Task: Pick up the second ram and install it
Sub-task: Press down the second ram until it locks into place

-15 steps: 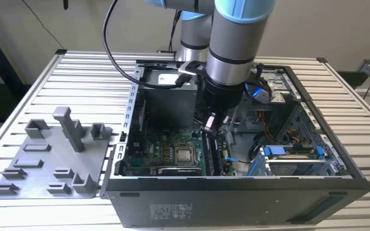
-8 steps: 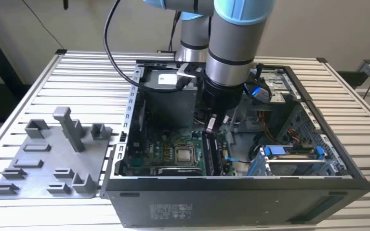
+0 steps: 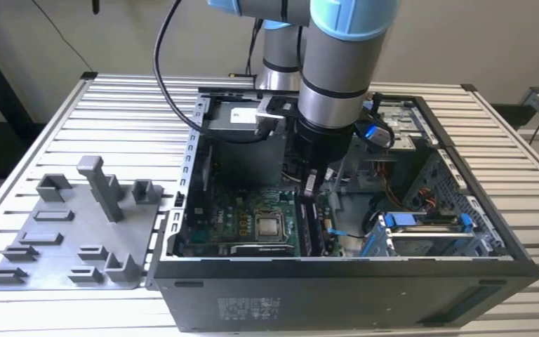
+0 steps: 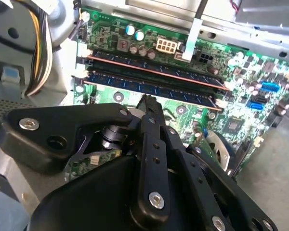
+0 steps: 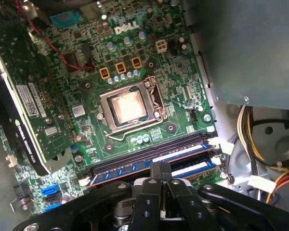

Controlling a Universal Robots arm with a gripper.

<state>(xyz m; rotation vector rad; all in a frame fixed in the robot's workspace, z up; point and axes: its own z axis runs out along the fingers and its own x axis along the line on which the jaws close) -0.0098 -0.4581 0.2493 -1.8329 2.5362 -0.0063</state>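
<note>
Two long dark ram sticks sit side by side in the motherboard's slots. The second ram point(image 4: 149, 87) point(image 5: 125, 169), with a row of blue-tinted chips, lies in the slot nearer my fingers. The other stick point(image 4: 154, 68) is seated just beyond it. My gripper point(image 3: 309, 186) point(image 4: 148, 102) point(image 5: 160, 167) hangs inside the open computer case, directly over the middle of the second ram. Its fingers are shut together and nothing shows between them. Whether the tips touch the stick I cannot tell.
The black case point(image 3: 344, 281) lies open on a slatted table. A CPU socket point(image 5: 127, 108) and a graphics card point(image 5: 29, 106) stand close to the slots. Yellow cable bundles point(image 4: 38, 48) and a drive cage point(image 3: 424, 228) crowd the case's side. A grey fixture plate point(image 3: 64, 246) lies at the exterior view's left.
</note>
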